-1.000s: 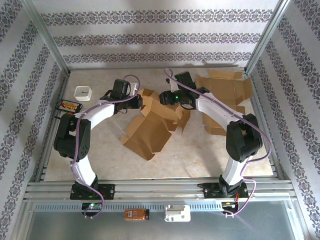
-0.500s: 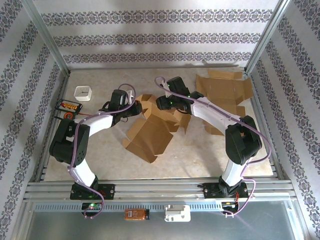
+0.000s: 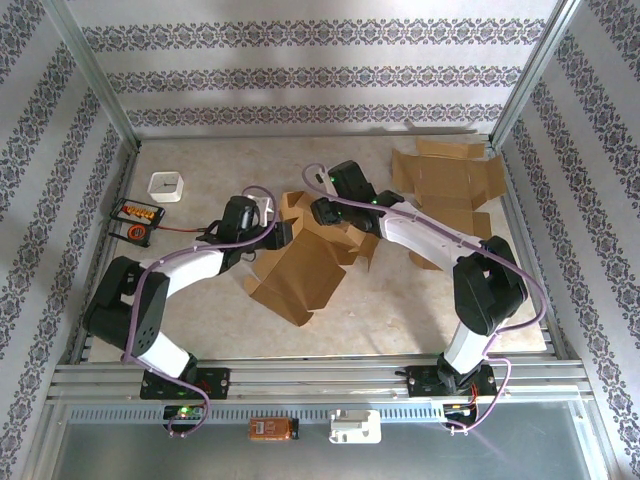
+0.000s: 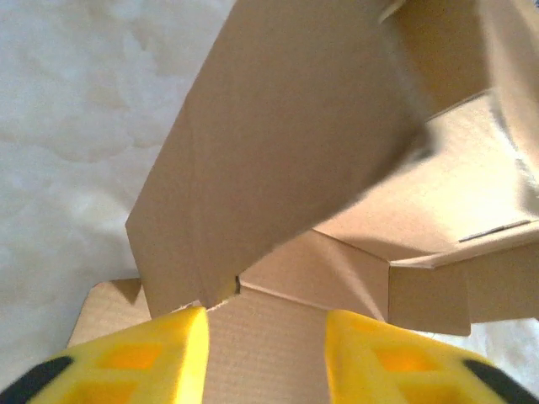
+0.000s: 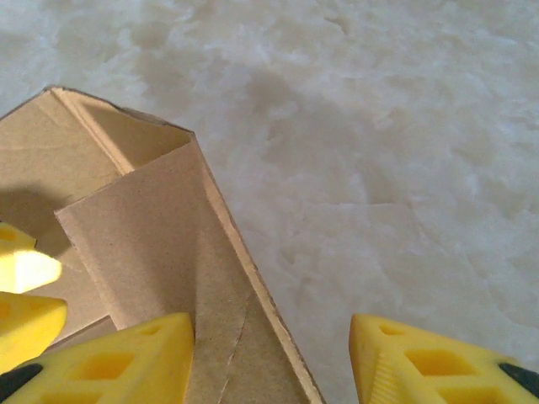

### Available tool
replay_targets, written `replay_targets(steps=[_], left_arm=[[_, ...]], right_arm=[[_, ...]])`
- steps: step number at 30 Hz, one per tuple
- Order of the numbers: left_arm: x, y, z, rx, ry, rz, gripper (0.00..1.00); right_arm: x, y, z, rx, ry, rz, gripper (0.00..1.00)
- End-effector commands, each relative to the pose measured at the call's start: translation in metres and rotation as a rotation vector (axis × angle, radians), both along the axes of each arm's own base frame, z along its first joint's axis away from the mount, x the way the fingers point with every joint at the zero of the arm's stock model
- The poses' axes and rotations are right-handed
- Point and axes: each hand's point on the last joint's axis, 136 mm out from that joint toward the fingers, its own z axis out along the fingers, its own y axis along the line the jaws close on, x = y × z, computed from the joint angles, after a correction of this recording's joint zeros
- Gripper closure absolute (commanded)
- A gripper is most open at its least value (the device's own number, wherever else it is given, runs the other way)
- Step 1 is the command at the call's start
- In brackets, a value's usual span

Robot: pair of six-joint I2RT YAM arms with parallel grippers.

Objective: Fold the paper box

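Observation:
The brown paper box (image 3: 300,268) lies half-formed on the table's middle, flaps sticking up at its far end. My left gripper (image 3: 283,235) is at the box's left far corner. In the left wrist view it (image 4: 265,358) is open, a box panel (image 4: 261,345) showing behind the gap and a large flap (image 4: 278,143) leaning overhead. My right gripper (image 3: 318,210) hovers over the far flaps. It (image 5: 274,366) is open, and a standing box wall's edge (image 5: 244,278) runs up between its fingers without being pinched. The left gripper's yellow fingertips (image 5: 25,290) peek in at the right wrist view's left edge.
Flat unfolded cardboard sheets (image 3: 450,185) lie at the back right. A small white cup (image 3: 165,186) and a black-and-orange device (image 3: 136,212) sit at the back left. Metal frame posts and patterned walls surround the pale table (image 3: 400,300).
The left gripper was shut and has opened. It has shifted toward the near side, and the right gripper and the box have barely moved.

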Motion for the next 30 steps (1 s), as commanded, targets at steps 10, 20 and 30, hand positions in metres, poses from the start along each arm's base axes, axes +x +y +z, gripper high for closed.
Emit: replay_targets(steps=[10,20,30], left_arm=[[-0.011,0.064,0.083,0.320,-0.276,0.087,0.41],[0.031,0.065,0.037,0.557,-0.272,-0.359,0.41],[0.048,0.030,0.021,0.473,-0.304,-0.620,0.39]], right_arm=[[-0.026,-0.016,-0.027,-0.131,0.048,0.048,0.46],[-0.031,-0.008,-0.031,-0.106,0.074,0.094,0.45],[-0.024,-0.003,-0.033,-0.017,0.146,0.104,0.46]])
